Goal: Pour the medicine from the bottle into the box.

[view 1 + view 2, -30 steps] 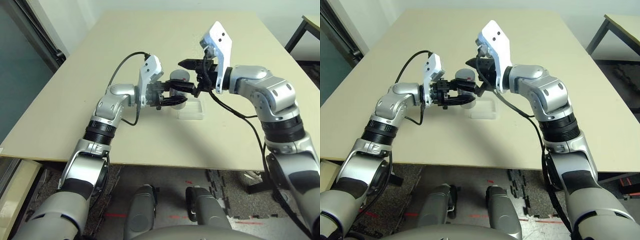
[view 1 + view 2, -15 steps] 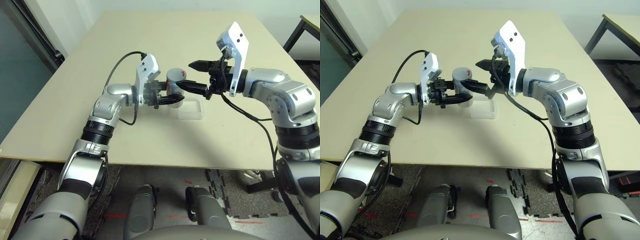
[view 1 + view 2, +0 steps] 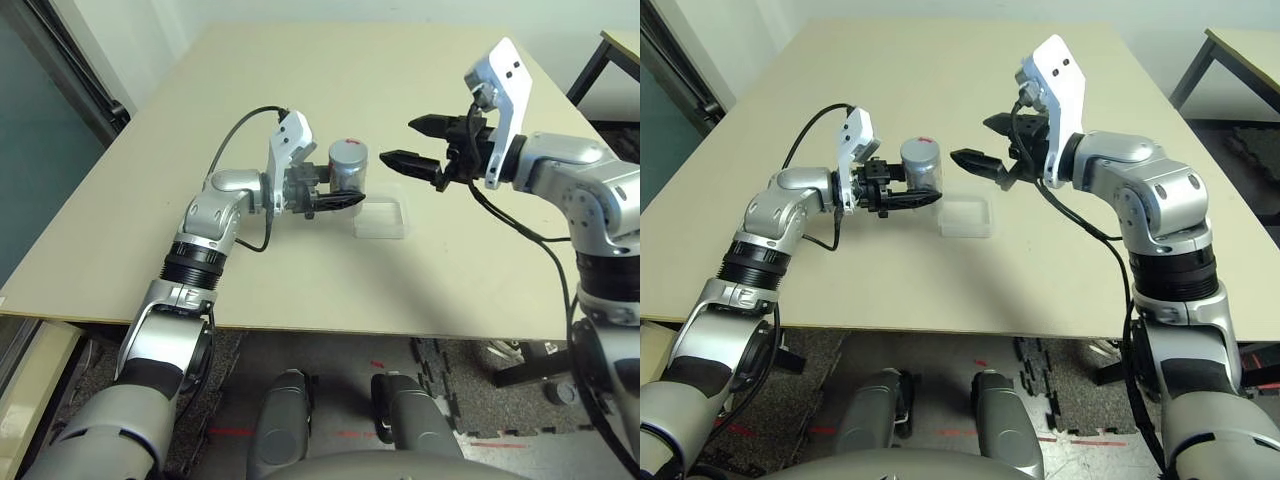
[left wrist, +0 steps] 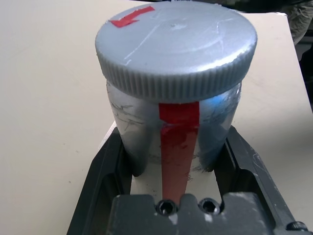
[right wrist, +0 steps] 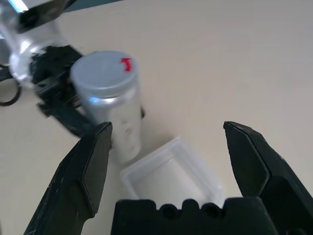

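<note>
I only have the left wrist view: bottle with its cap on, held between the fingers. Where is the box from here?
Observer: The box lies on the table, just to the right of the bottle, not under it.
Operator: And the right hand?
Observer: The right hand hangs open above the table, right of the bottle, apart from it.
Operator: Anything in the box?
Observer: From the right wrist view it looks empty.

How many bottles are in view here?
1. The bottle, cap on, stands upright in the left end effector, just left of the clear box on the table. None seems hidden.
</note>
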{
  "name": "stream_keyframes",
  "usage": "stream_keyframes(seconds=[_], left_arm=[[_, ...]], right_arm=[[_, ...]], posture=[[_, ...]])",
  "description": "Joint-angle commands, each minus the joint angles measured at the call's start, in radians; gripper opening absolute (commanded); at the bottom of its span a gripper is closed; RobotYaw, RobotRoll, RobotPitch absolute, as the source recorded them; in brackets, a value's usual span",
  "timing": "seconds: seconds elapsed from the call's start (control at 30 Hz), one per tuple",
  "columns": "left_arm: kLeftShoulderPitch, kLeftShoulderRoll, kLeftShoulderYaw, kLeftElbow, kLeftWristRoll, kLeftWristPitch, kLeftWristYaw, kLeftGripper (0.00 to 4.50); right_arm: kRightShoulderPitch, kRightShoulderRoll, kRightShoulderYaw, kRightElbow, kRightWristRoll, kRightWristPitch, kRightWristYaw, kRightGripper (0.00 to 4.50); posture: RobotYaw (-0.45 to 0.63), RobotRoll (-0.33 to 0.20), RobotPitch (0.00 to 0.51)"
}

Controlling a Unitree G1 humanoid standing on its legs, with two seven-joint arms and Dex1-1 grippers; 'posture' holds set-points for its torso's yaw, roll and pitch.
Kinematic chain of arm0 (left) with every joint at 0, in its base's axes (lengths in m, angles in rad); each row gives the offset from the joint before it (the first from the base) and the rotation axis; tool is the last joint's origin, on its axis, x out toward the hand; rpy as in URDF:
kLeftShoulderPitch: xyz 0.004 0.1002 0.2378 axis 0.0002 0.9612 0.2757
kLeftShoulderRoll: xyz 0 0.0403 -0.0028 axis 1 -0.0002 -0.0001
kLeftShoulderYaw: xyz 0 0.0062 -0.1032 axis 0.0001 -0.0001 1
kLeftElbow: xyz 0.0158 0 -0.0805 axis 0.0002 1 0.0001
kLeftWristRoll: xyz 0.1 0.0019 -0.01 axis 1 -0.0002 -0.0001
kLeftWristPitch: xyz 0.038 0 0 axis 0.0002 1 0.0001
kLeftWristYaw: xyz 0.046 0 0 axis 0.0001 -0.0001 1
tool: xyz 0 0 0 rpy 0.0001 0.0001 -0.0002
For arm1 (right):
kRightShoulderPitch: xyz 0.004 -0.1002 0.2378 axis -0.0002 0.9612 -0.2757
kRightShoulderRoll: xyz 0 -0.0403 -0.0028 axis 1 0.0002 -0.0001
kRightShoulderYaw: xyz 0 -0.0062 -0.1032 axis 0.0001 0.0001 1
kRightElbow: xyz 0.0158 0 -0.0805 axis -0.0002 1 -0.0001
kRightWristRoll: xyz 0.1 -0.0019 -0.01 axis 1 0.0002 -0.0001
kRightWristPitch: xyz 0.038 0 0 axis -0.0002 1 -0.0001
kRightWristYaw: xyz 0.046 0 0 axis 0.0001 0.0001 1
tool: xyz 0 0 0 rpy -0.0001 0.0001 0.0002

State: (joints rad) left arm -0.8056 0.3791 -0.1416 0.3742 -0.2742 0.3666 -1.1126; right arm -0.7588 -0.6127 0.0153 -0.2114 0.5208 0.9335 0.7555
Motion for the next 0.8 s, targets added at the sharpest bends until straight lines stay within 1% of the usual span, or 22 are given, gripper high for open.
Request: stream_keyframes(seconds=[0.03, 0.37, 0.5, 0.8], left_arm=[[-0.002, 0.005, -0.003, 0.028, 0.012, -0.019, -0.011, 2.46], [-0.028, -0.010, -0.007, 0.086, 0.020, -0.055, -0.012, 2.46], [-0.031, -0.021, -0.014, 0.088, 0.023, -0.059, -0.013, 2.46], [-0.037, -0.041, -0.018, 0.087, 0.025, -0.057, -0.014, 2.46]], right_arm=[[-0.013, 0.014, -0.004, -0.042, 0.039, 0.031, 0.001, 4.50], [-0.073, 0.109, 0.060, 0.003, 0.009, -0.018, -0.021, 4.50], [-0.102, 0.149, 0.100, 0.049, -0.030, -0.060, -0.032, 4.50], [-0.130, 0.198, 0.161, 0.158, -0.138, -0.158, -0.037, 4.50]], posture=[[0.00, 0.000, 0.094], [-0.01, 0.000, 0.091], [0.00, 0.000, 0.090], [0.00, 0.000, 0.092]])
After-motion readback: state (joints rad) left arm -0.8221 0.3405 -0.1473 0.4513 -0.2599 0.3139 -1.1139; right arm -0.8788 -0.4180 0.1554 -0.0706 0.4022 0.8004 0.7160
